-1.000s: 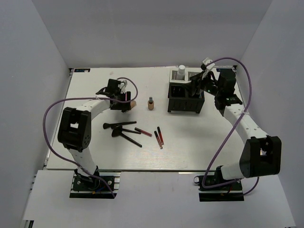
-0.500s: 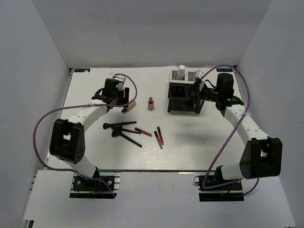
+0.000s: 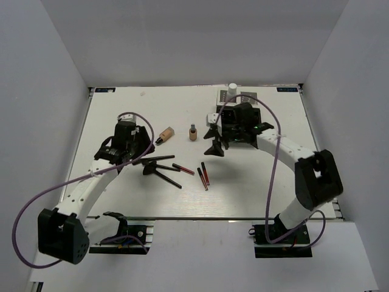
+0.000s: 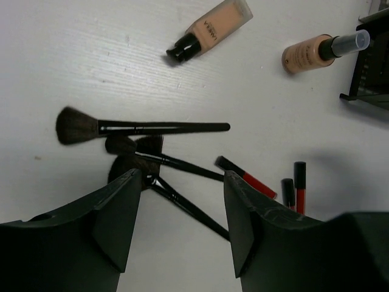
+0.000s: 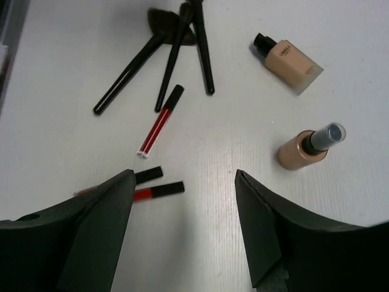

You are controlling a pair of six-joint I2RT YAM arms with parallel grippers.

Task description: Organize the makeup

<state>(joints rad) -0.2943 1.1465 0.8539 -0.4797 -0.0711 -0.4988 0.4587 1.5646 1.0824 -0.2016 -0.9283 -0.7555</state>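
White table (image 3: 273,182) holds everything. Left gripper (image 4: 180,176), jaws apart, hangs over the crossed black brushes (image 4: 152,128). The right gripper (image 5: 183,176), jaws also apart, hangs over the red pencils (image 5: 159,126), with the tan bottles (image 5: 301,152) ahead of them.

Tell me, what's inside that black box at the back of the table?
A white bottle stands in a back compartment of the box. The right arm hangs over the rest of it, so whatever else is inside cannot be seen.

White shells with black joints are covering the left arm (image 3: 82,188) and right arm (image 3: 282,148); purple cables (image 3: 129,114) are trailing alongside; the left gripper (image 4: 182,175) and right gripper (image 5: 183,173) are showing matte black.
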